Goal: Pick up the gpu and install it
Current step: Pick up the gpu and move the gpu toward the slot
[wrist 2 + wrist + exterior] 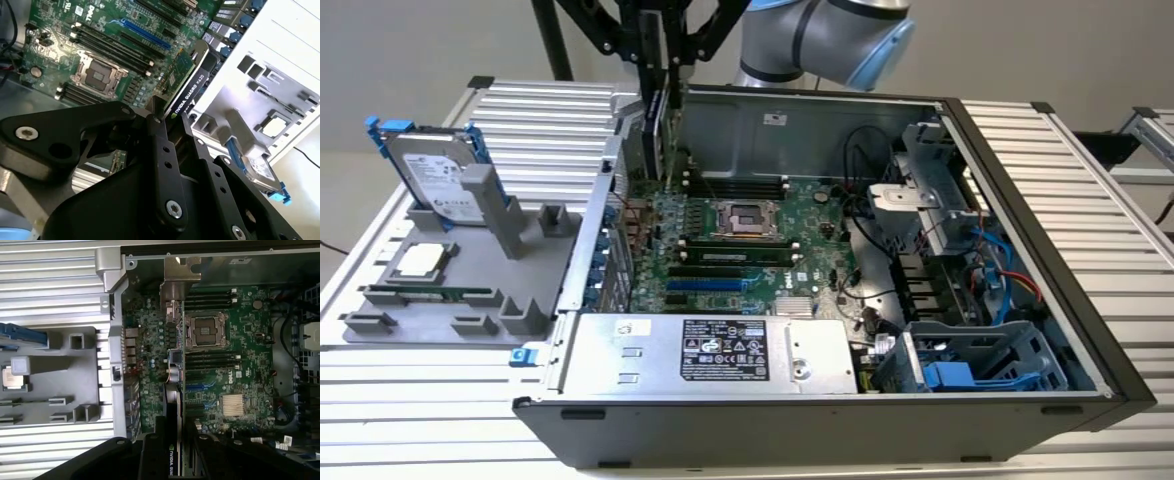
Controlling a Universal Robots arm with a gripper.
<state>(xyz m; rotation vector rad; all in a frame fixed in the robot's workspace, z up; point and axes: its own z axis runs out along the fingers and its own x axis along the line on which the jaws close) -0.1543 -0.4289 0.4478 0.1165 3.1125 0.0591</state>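
The gpu [655, 130] hangs on edge over the far left corner of the open computer case, above the green motherboard [734, 240] and apart from it. My gripper [662, 75] is shut on its upper edge. In the second wrist view the black shroud of the gpu [194, 80] juts out past my gripper [172, 114], a black finger [161, 135] pressed on each face. The first wrist view looks down the thin edge of the gpu [172, 412] between the fingers of my gripper [173, 436], beside the blue expansion slots [200, 386].
A grey fixture [467, 290] on the exterior view's left holds a silver hard drive with blue rails [434, 175], a processor [420, 262] and a memory stick [427, 295]. The case holds a power supply [707, 350], cables [987, 270] and drive cages [961, 360].
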